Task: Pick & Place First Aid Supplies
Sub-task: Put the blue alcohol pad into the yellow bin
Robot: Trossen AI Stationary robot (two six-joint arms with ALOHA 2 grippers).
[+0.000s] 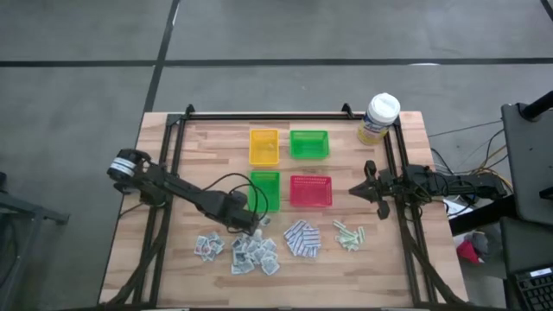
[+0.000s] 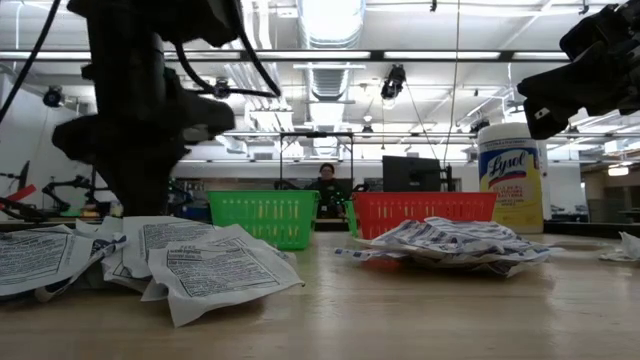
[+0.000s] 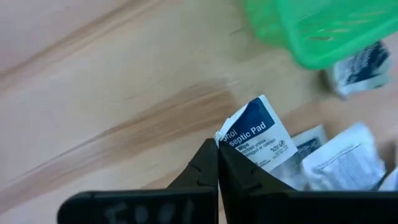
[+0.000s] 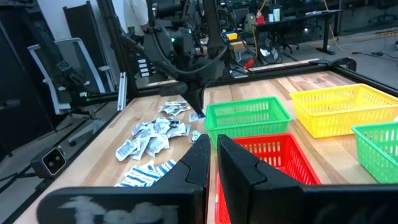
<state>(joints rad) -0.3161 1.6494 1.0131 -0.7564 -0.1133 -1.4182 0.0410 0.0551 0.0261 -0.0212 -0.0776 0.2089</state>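
Looking straight down, the left hand (image 1: pixel 249 223) sits low over the wooden worktop (image 1: pixel 173 259), at the edge of the scattered pile of white-grey squarish sachets (image 1: pixel 246 252), with the near green plastic mesh tray (image 1: pixel 265 189) just beyond it. The right hand (image 1: pixel 361 189) waits well off to the side, next to the red plastic mesh tray (image 1: pixel 310 191), fingers nearly together and holding nothing.

From worktop height, the left arm comes down behind crumpled sachets; the grip itself is hidden there.

Through the left wrist camera, the fingers are pressed together on one corner of a blue-and-white antiseptic pad packet (image 3: pixel 258 134), which stands tilted up from its neighbours. Other sachets lie just behind it.

From the right wrist camera, the left hand shows far off beside the green tray, a small packet at its tip.

Such a packet looks featherlight, thin and floppy, with a slick foil face; a pinch on a sealed edge seems the sound hold, though a corner grip may let it swing or slip.
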